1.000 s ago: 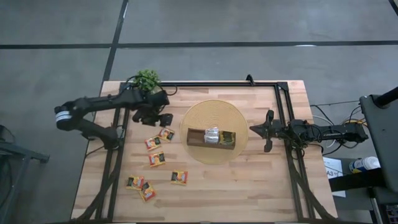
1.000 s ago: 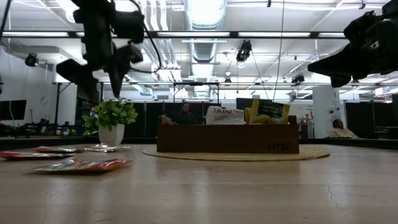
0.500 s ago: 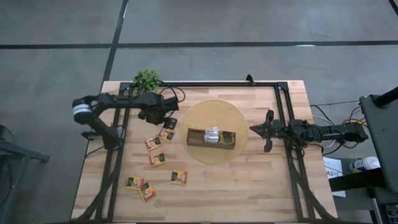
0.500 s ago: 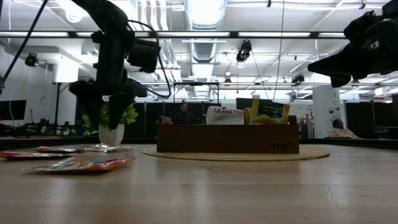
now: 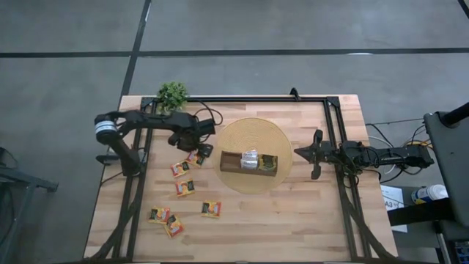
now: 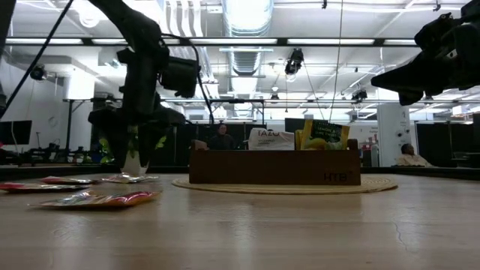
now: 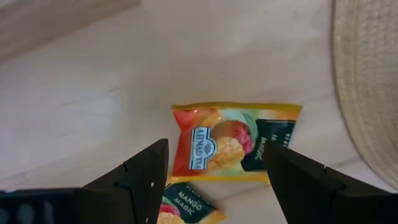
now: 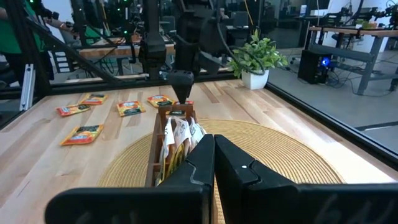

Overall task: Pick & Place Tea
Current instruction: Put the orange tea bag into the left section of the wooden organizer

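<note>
My left gripper point(image 5: 203, 149) point(image 6: 137, 154) is open and points down just above a yellow-red-black tea sachet point(image 7: 233, 143) point(image 5: 195, 157). The sachet lies flat on the table beside the round mat's left edge. In the left wrist view the two fingers stand on either side of it, gripper point(image 7: 216, 152), and do not touch it. Several more sachets point(image 5: 185, 188) lie flat toward the near-left. The brown wooden box point(image 5: 249, 161) point(image 6: 274, 165) sits on the mat and holds several white sachets point(image 5: 251, 158) and a dark green-yellow one point(image 5: 270, 161). My right gripper point(image 5: 316, 154) point(image 8: 214, 149) is shut and waits right of the mat.
The woven round mat point(image 5: 253, 132) lies under the box. A small potted plant point(image 5: 174, 93) point(image 8: 255, 56) stands at the far edge, just behind my left arm. Black frame rails point(image 5: 333, 139) run along the far side and down both sides of the table. Bare wood lies near the mat point(image 5: 278, 227).
My left arm has kept its gripper near the mat's left edge. Its gripper has come down from high above the table to just over the sachet. The sachets, the box and my right arm have stayed put.
</note>
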